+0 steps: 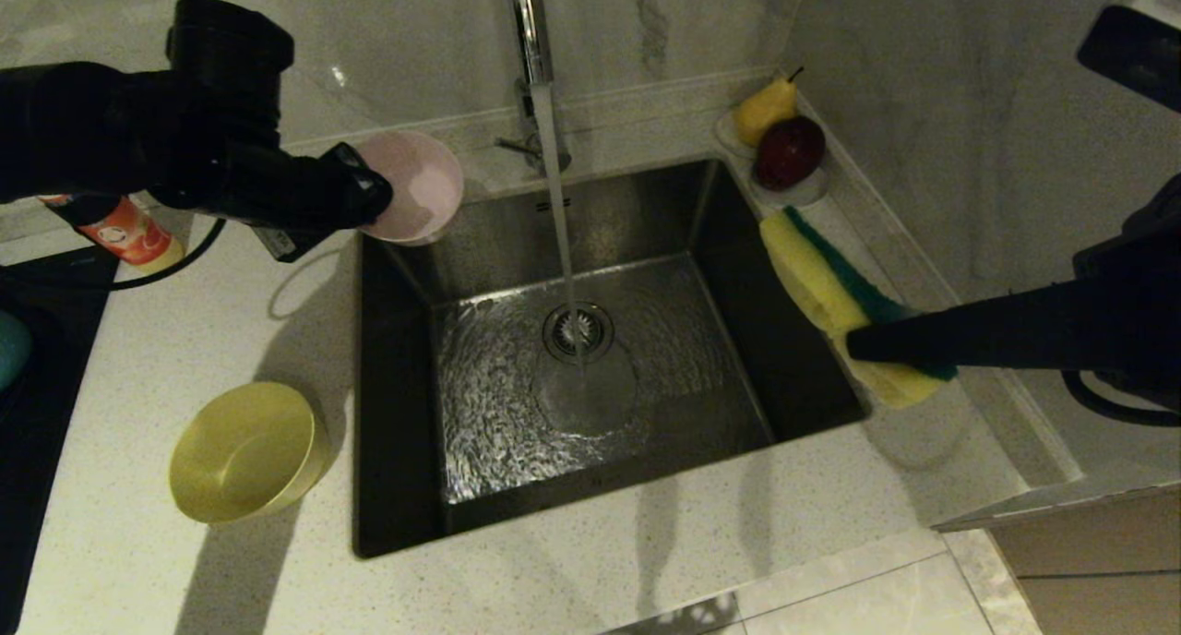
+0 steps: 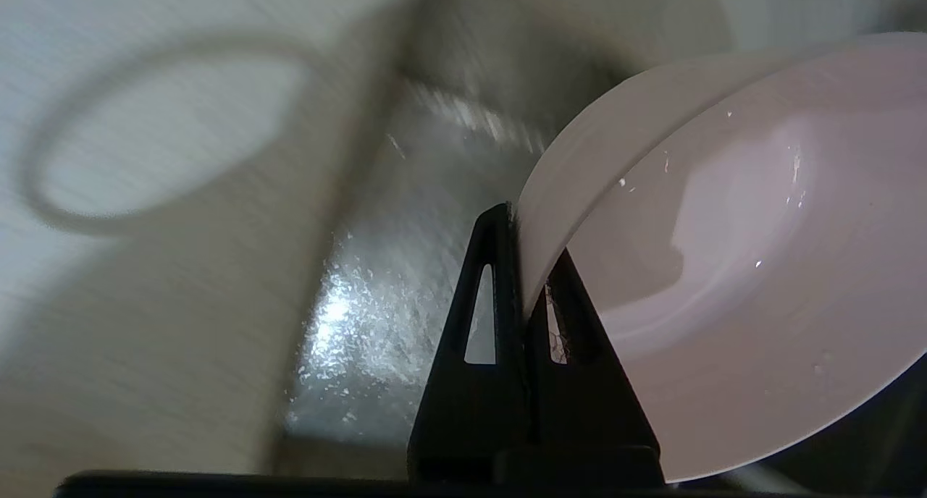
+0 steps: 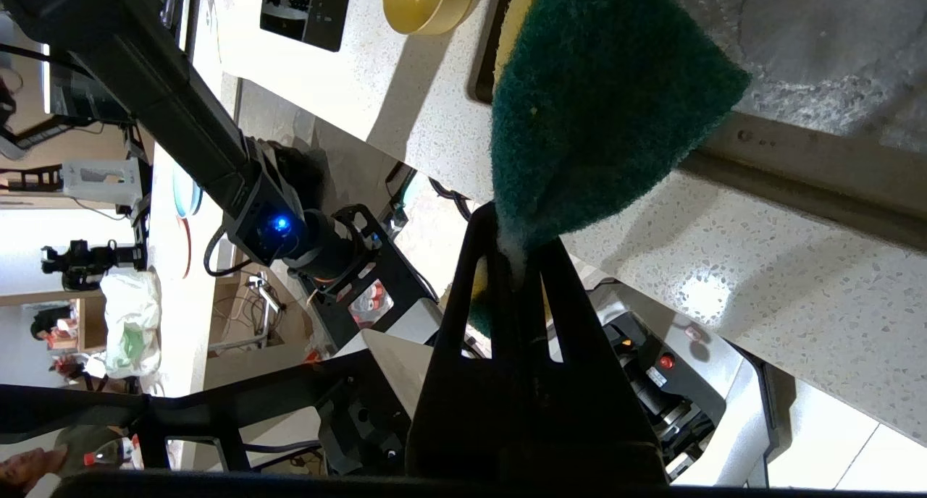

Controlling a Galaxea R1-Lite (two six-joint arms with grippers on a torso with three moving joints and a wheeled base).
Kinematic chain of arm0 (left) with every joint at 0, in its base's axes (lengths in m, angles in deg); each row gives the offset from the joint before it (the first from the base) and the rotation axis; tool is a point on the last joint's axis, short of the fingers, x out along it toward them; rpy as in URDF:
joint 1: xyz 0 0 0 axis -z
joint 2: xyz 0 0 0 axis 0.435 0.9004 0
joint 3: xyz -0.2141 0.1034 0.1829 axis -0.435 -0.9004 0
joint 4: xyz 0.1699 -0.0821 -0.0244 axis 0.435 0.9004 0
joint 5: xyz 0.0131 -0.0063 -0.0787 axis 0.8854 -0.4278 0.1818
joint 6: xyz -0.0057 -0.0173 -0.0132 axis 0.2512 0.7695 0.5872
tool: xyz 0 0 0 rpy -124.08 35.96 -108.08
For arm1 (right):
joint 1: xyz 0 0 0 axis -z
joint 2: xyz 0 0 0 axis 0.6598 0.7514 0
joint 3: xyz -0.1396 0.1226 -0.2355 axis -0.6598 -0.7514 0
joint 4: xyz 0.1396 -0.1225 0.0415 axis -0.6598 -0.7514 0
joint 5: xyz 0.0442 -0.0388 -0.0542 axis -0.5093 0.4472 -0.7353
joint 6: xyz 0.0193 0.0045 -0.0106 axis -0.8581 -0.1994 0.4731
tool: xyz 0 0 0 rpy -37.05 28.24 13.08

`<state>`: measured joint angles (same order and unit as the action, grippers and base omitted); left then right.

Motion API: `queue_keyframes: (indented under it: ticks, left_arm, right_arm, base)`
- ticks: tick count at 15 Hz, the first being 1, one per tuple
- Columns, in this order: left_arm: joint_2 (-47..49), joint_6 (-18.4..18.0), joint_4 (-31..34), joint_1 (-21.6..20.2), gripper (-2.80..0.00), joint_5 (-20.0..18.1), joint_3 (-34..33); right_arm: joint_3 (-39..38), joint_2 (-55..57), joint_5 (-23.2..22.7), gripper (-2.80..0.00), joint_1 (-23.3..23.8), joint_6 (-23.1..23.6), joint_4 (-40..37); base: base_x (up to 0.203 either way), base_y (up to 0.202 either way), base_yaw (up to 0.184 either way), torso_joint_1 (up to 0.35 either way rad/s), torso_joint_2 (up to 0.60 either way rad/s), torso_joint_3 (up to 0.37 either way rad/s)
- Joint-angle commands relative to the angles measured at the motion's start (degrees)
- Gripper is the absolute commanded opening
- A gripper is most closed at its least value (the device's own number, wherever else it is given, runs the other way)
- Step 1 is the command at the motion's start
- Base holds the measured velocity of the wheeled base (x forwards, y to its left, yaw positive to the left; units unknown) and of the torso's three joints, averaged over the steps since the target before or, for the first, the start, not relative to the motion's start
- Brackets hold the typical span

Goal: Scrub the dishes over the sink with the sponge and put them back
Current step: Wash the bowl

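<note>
At upper left your left gripper (image 1: 374, 192) pinches the pink bowl (image 1: 420, 187) beside the running tap (image 1: 533, 53); the yellow bowl (image 1: 247, 450) sits lower left on speckled counter (image 1: 138, 543); your right gripper (image 1: 853, 344) clamps the sponge (image 1: 830, 293) right of the sink (image 1: 590, 358), below 2 fruits (image 1: 780, 132).

Two bowls, one pink (image 1: 417, 185) and one yellow (image 1: 247, 450); one sponge (image 1: 835, 293); one pear (image 1: 764, 109); one apple (image 1: 790, 151); one bottle (image 1: 125, 232).
</note>
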<state>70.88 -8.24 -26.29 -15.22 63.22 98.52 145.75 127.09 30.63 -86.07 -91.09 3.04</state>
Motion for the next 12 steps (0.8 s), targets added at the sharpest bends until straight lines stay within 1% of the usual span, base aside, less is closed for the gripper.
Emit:
queue_keyframes:
  ticks: [1, 3, 5, 9, 12]
  left_arm:
    - [1.7, 0.3, 0.9, 4.8, -2.80, 0.0, -0.2]
    - [3.2, 0.4, 1.2, 8.5, -2.80, 0.2, -0.4]
    - [5.2, 0.4, 1.0, 10.8, -2.80, 0.8, -0.7]
    - [8.3, 0.5, 0.5, 12.8, -2.80, 1.3, -0.1]
    - [8.7, 0.6, 0.4, 12.9, -2.80, 1.4, 0.5]
  right_arm:
    - [-0.1, 0.0, -0.1, -2.80, 0.0, -0.1, -0.1]
    - [0.0, 0.6, -0.1, -2.80, 0.0, 0.0, -0.1]
    - [0.0, 0.6, -0.1, -2.80, -0.1, 0.0, -0.1]
    - [0.1, 0.5, -0.1, -2.80, -0.1, -0.1, -0.1]
    - [0.1, 0.7, -0.1, -2.80, -0.1, -0.1, -0.1]
  base:
    - [0.000, 0.000, 0.000, 0.000, 0.00, 0.000]
    - [0.000, 0.000, 0.000, 0.000, 0.00, 0.000]
    - [0.000, 0.000, 0.000, 0.000, 0.00, 0.000]
    - [0.000, 0.000, 0.000, 0.000, 0.00, 0.000]
    - [0.000, 0.000, 0.000, 0.000, 0.00, 0.000]
